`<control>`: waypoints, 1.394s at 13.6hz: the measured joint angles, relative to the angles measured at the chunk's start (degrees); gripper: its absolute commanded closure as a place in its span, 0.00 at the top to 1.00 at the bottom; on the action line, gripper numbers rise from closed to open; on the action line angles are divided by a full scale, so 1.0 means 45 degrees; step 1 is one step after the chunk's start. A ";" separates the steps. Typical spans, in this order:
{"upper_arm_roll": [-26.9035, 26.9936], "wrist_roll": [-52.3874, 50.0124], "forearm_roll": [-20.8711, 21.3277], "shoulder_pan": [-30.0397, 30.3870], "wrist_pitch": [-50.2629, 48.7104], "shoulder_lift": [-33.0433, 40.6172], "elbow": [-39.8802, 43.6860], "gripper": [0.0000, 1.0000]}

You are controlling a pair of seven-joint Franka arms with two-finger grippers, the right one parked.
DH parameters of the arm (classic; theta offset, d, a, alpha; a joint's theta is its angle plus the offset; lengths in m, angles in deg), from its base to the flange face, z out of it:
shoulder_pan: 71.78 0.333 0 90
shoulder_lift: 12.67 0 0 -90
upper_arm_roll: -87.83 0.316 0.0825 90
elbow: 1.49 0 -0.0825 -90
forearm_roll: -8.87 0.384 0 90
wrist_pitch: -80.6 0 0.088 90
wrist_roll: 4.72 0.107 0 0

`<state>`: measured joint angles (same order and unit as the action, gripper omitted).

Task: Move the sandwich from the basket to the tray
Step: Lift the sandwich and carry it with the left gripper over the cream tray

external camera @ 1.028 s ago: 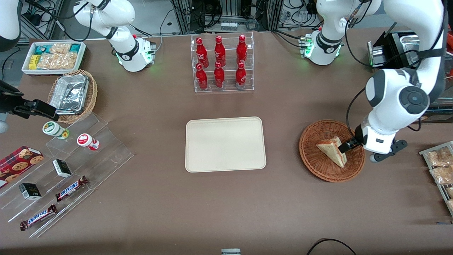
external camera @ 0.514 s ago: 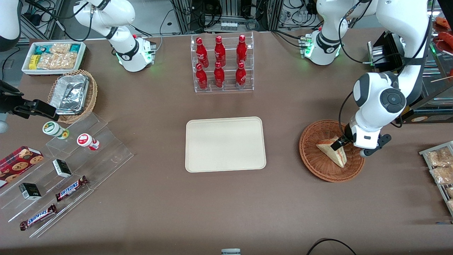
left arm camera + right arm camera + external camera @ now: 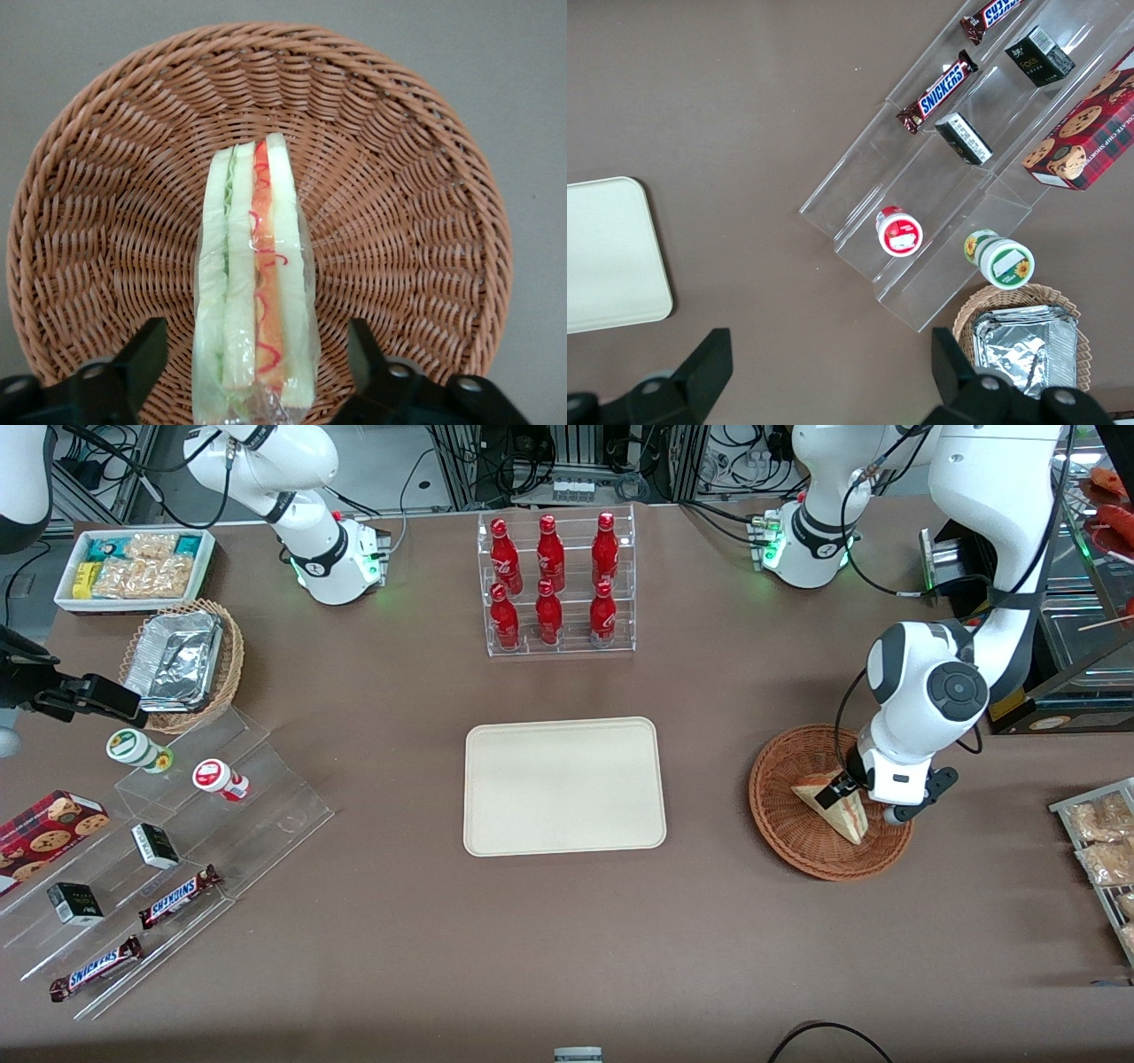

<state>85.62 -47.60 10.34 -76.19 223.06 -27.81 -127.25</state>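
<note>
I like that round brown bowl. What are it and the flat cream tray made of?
The basket looks like woven wicker, reddish-brown and slightly glossy: its crossing strands show. The tray seems to be smooth matte plastic, though that is only a guess. The gripper is open, its fingers on either side of the clear-wrapped sandwich in the basket.

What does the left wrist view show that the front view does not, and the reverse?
Only the left wrist view shows the clear-wrapped triangular sandwich edge-on, with its green and red filling layers. Of the two, only the front view shows the flat cream-beige rectangular tray, bare, lying toward the parked arm's end from the basket, and the red bottles in the clear rack. Both show the sandwich lying in the round reddish-brown wicker basket.
</note>
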 measured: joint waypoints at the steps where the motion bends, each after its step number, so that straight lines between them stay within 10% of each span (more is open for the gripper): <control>1: 0.0000 -0.0009 0.0000 0.0000 0.0011 -0.0110 0.0000 0.11; 11: -0.0122 -0.0006 0.0098 -0.0526 -0.3427 0.0533 0.2261 0.00; 19: -0.3805 -0.0086 0.0699 -0.0853 -0.5121 -0.0443 0.5356 0.00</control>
<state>68.50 -47.99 13.49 -80.02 200.01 -29.80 -103.15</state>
